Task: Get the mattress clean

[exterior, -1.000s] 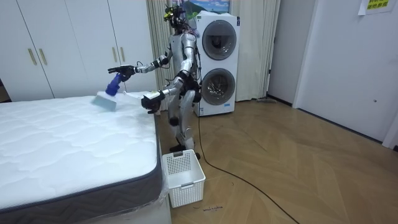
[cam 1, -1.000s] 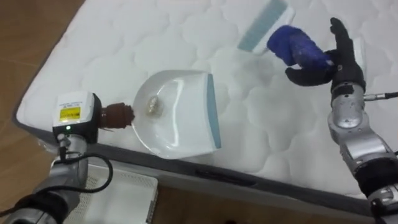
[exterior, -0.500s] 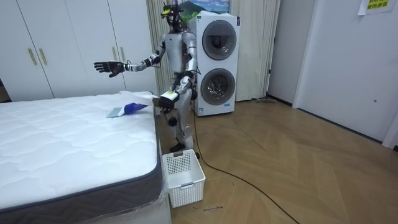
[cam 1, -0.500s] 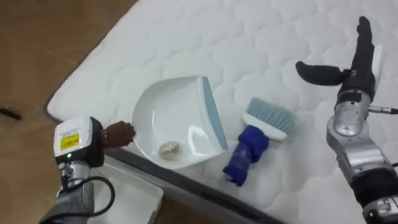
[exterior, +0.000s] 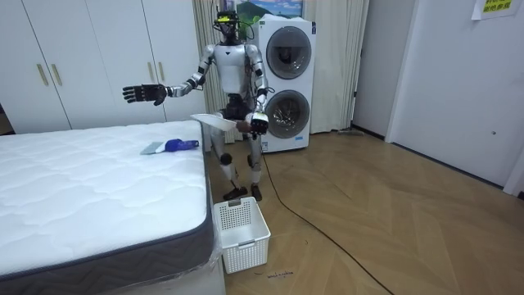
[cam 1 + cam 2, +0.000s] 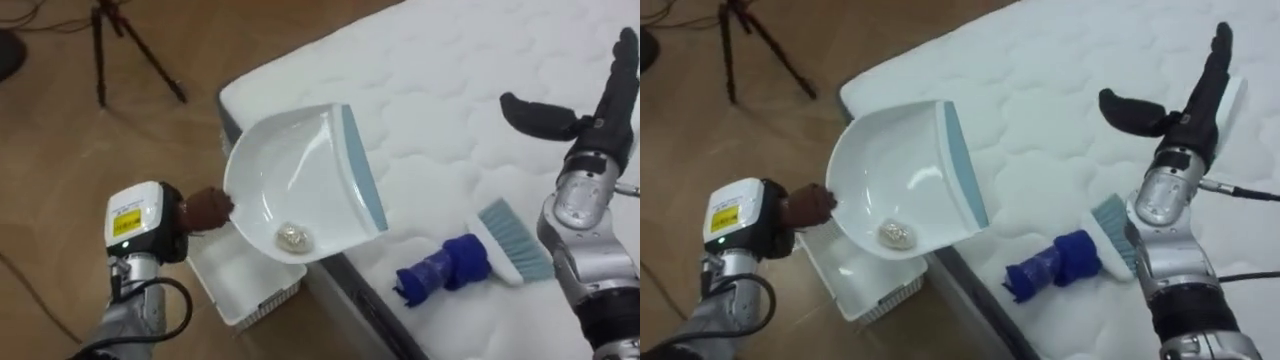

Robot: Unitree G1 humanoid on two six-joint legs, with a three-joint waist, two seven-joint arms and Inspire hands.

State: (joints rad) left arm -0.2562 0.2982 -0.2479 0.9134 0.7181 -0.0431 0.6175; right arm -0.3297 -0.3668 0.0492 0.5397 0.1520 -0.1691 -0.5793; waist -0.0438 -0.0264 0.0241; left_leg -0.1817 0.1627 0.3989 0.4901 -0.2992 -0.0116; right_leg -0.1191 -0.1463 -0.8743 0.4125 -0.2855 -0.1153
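My left hand (image 6: pixel 150 222) is shut on the brown handle of a white dustpan (image 6: pixel 300 180) with a blue-grey lip. The pan hangs level past the corner of the white mattress (image 6: pixel 430 60), and a small crumpled scrap (image 6: pixel 292 237) lies in it. A brush (image 6: pixel 455 265) with a blue handle and teal bristles lies flat on the mattress near its edge. My right hand (image 6: pixel 570 115) is open, raised above the mattress and apart from the brush. In the room view I stand at the bed's corner with the dustpan (image 5: pixel 214 121) at waist height.
A white slatted basket (image 6: pixel 245 290) stands on the wood floor against the bed's side, below the pan in the eye views. A tripod (image 6: pixel 130 50) stands on the floor at top left. Stacked washing machines (image 5: pixel 286 82) are behind me.
My right hand let go of the brush, which now lies on the mattress, and stays open. I turned from the bed; the dustpan left the mattress and now hangs over the floor.
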